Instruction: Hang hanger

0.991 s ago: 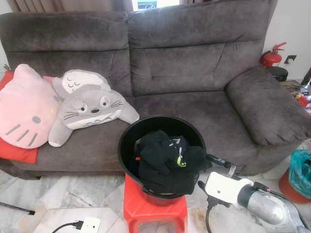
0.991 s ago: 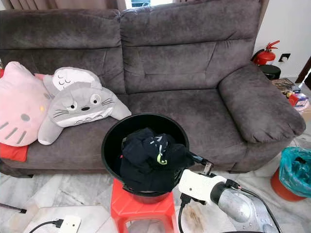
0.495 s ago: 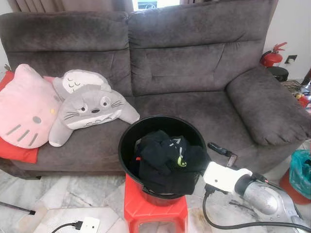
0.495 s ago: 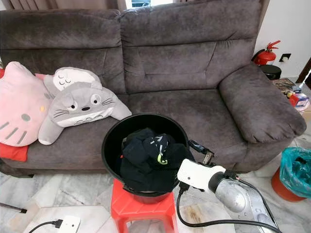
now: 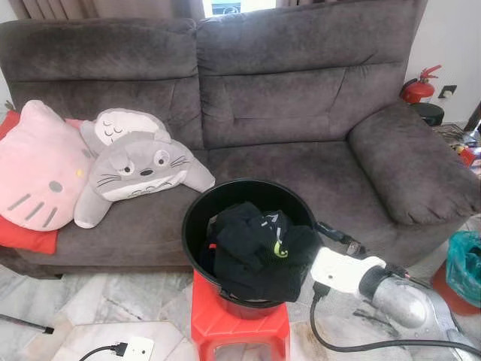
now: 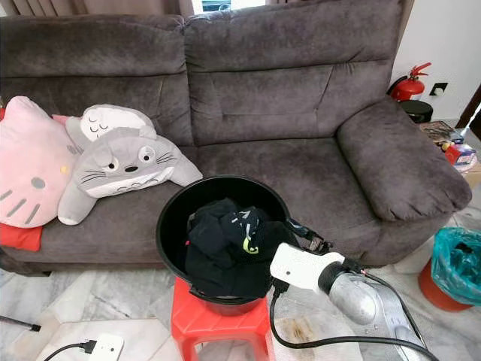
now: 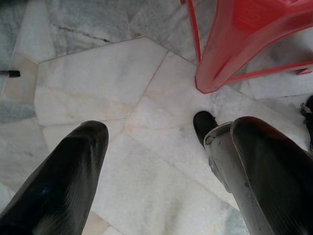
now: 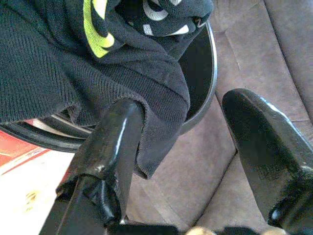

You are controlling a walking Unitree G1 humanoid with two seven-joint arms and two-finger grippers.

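Two black fingers of the right gripper [image 8: 183,142] are standing wide apart and holding nothing, and over the last second this gripper has been creeping in toward the black bucket [image 5: 197,218] on the red stool [image 5: 239,328]. One finger [image 8: 110,147] is now lying against the hem of the dark clothing [image 5: 259,248] that is spilling over the bucket's near rim, while the other finger [image 8: 264,147] is hanging outside the rim, over the grey sofa [image 5: 301,98] seat just behind. The rim is sitting between the two fingers. Judging from this, the robot is lining up to pinch the fabric, or something buried in it, and has not closed yet.

No hanger is visible anywhere; if one is here, it is probably hidden under the clothing directly ahead of the fingertips, so I cannot tell where it is. The task is looking barely begun.

Down at the robot's side, the left gripper [image 7: 161,152] is hanging idle with its fingers spread, pointing at pale marble floor [image 7: 98,83], with a stool leg just beyond it.
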